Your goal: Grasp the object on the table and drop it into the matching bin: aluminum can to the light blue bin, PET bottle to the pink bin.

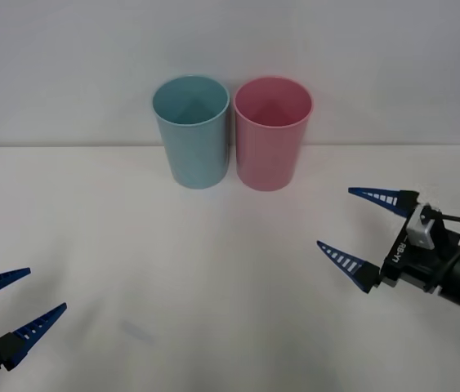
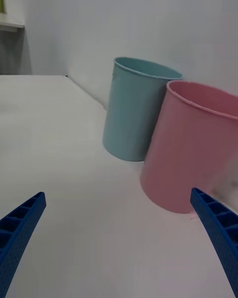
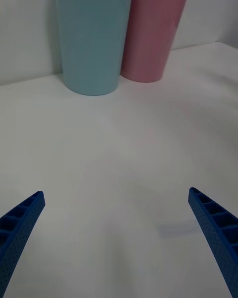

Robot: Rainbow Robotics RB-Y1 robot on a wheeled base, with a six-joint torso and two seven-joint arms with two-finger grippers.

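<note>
Right gripper [image 1: 359, 231] hovers with fingers apart near the pink bin [image 1: 272, 133]; left gripper [image 1: 19, 301] waits, also spread. Swinging wide could topple the 2 bins, including the light blue bin [image 1: 191, 131].

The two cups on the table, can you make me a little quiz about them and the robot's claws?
1. True or false: the blue cup stands to the left of the pink cup in the front view.
2. Which end effector is nearer the pink cup? A) left end effector B) right end effector
3. Fill the gap: both cups stand upright at the far side of the white ____.

Key:
1. True.
2. B. The right one hangs open beside and in front of the pink cup; the left one hangs open low at the near left corner.
3. Table.
</note>
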